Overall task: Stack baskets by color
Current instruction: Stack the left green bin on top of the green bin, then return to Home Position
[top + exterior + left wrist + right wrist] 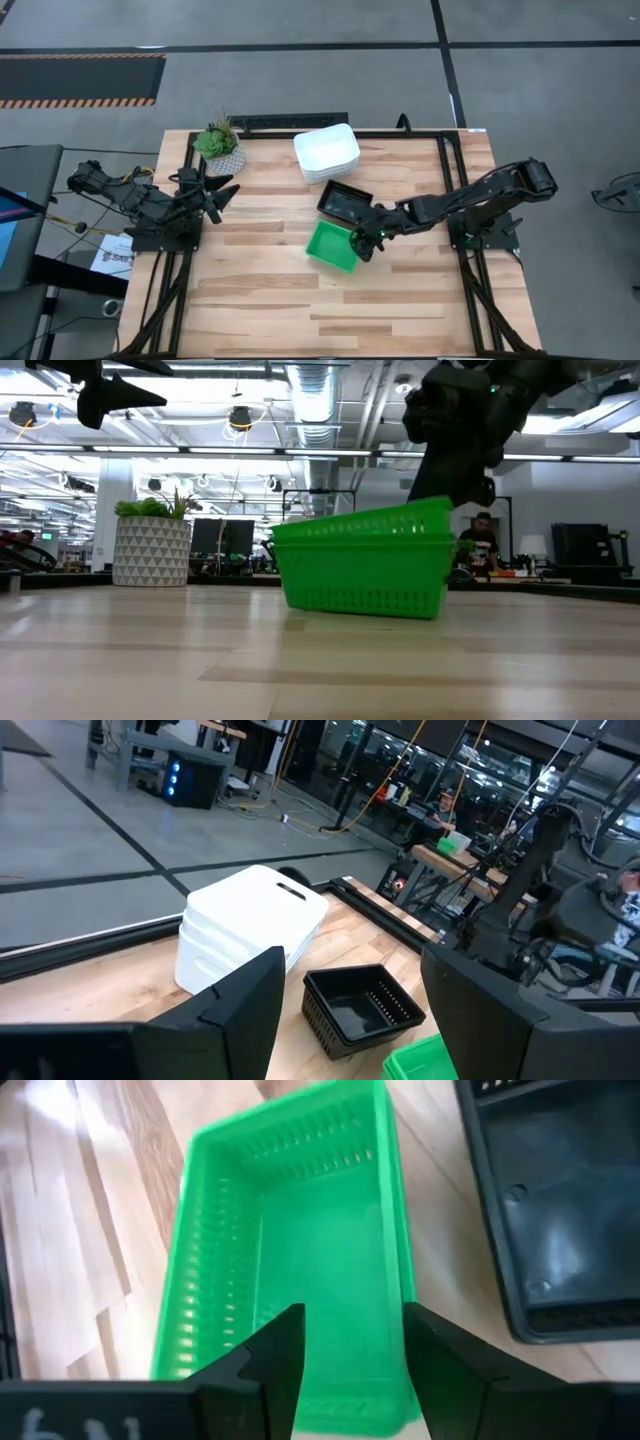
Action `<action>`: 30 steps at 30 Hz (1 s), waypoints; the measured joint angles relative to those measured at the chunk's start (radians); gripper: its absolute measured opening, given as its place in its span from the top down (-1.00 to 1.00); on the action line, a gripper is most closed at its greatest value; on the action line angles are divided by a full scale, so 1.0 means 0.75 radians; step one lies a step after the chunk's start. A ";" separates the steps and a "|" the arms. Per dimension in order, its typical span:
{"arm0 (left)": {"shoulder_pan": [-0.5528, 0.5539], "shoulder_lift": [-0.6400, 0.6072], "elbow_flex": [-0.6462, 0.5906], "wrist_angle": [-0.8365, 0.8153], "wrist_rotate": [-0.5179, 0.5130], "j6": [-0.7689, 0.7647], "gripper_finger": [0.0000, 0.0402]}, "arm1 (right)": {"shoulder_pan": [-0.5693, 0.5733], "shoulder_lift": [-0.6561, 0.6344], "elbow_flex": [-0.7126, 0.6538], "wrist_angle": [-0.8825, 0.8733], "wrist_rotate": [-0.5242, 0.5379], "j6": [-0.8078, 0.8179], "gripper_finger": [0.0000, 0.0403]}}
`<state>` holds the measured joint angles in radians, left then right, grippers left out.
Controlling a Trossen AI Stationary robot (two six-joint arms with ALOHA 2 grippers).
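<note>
Green baskets [333, 246] [365, 560] sit nested at the table's middle, and the top one is a little tilted. My right gripper [350, 1365] [362, 245] hovers open over their right end. One finger is above the inside and the other beyond the far side wall; it touches nothing that I can see. A black basket [345, 200] [550, 1210] rests on the table just beyond the green ones. Farther back stands a stack of white baskets [327, 152] [250, 925]. My left gripper [350, 1010] [215, 195] waits open, raised at the left side.
A potted plant [219, 145] [150, 545] stands at the far left of the table. Bare wood [330, 310] spreads across the near half. A dark frame rail [450, 190] runs along the right side. A person [483, 545] sits in the room behind.
</note>
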<state>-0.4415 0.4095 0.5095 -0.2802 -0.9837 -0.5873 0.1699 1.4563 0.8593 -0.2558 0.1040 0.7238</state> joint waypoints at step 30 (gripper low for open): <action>0.000 0.005 0.001 -0.010 -0.046 0.016 -0.12 | 0.259 -0.579 0.002 0.320 0.200 -0.461 0.15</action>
<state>-0.4412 0.4129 0.5098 -0.2879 -1.0184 -0.5755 0.3641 1.0217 0.8608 -0.0155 0.2540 0.3780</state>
